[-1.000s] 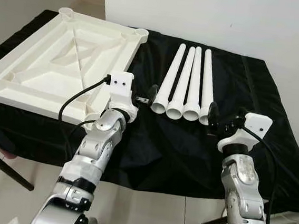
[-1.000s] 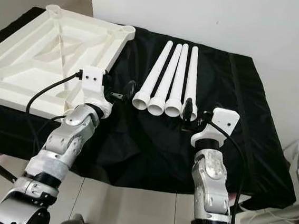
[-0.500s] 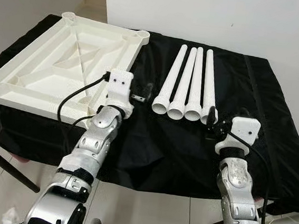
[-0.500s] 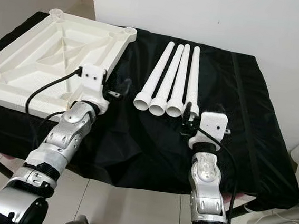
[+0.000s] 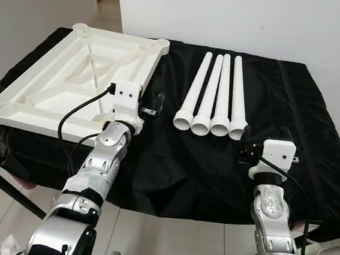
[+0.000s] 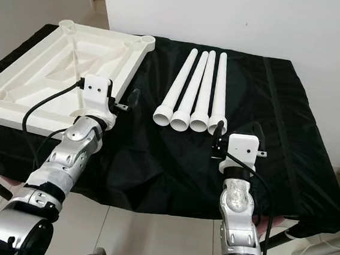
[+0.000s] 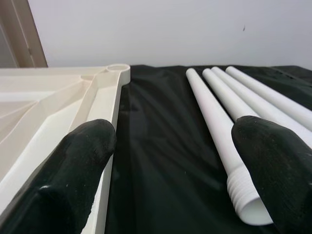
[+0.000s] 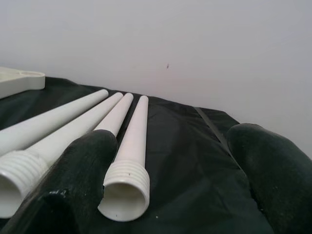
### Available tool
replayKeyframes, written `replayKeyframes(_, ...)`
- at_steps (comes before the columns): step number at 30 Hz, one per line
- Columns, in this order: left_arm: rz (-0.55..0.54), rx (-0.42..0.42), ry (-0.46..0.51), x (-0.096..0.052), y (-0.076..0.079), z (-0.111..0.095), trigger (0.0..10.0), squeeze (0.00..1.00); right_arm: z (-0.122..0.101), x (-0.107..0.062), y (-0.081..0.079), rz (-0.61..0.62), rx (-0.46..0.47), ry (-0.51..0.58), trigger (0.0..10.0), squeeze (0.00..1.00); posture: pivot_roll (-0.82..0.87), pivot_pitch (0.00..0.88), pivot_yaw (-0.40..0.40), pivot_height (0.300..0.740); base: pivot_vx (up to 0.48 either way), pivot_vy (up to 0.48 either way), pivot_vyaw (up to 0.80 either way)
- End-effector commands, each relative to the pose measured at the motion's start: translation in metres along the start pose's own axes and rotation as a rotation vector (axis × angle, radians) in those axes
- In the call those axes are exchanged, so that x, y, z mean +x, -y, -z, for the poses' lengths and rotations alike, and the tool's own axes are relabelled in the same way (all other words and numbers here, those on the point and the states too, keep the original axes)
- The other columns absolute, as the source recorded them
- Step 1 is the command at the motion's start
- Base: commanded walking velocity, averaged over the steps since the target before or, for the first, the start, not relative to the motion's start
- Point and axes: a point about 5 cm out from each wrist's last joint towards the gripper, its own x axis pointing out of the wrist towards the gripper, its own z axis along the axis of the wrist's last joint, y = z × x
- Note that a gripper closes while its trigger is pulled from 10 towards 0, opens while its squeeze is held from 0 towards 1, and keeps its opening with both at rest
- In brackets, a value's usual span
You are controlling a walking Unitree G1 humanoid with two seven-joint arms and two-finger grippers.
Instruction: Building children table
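A white plastic tabletop (image 5: pixel 123 53) lies upside down on the left of the black cloth, with round leg sockets at its corners. Four white legs (image 5: pixel 212 95) lie side by side in the middle, their threaded ends toward me. My left gripper (image 5: pixel 153 103) is open above the cloth, between the tabletop's near right edge and the leftmost leg (image 7: pixel 214 112). My right gripper (image 5: pixel 245 144) is open just short of the rightmost leg's (image 8: pixel 130 146) threaded end. Both hold nothing.
The black cloth (image 5: pixel 315 117) covers a table whose front edge runs just under my forearms. A white wall (image 5: pixel 258 21) stands behind it. To the right of the legs the cloth is bare. Pale floor tiles (image 5: pixel 170 248) lie below.
The camera has shifted, so the whole scene sits differently. Both grippers have drawn back a little from the legs' threaded ends, the left one toward the tabletop. Nothing was picked up.
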Motion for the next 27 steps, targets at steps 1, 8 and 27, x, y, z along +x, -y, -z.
replayKeyframes(1,0.051,-0.003,-0.016,0.001,0.0028,0.0046,10.0,0.0,-0.0008,0.0048,-0.0028,0.015,0.018,0.003,10.0,0.0,0.0,0.0,0.016,0.74,0.0,0.0,0.0)
replayKeyframes(8,0.041,-0.02,-0.022,0.0022,0.0043,0.0079,10.0,0.0,-0.0042,0.0101,-0.0082,0.011,0.022,0.019,10.0,0.0,0.0,0.0,0.0,0.74,0.0,0.0,0.0)
replayKeyframes(27,0.039,0.025,0.003,0.0062,-0.0041,0.0025,10.0,0.0,0.0034,0.0071,-0.0073,0.022,0.023,0.001,10.0,0.0,0.03,0.0,0.01,0.74,0.0,0.387,0.0)
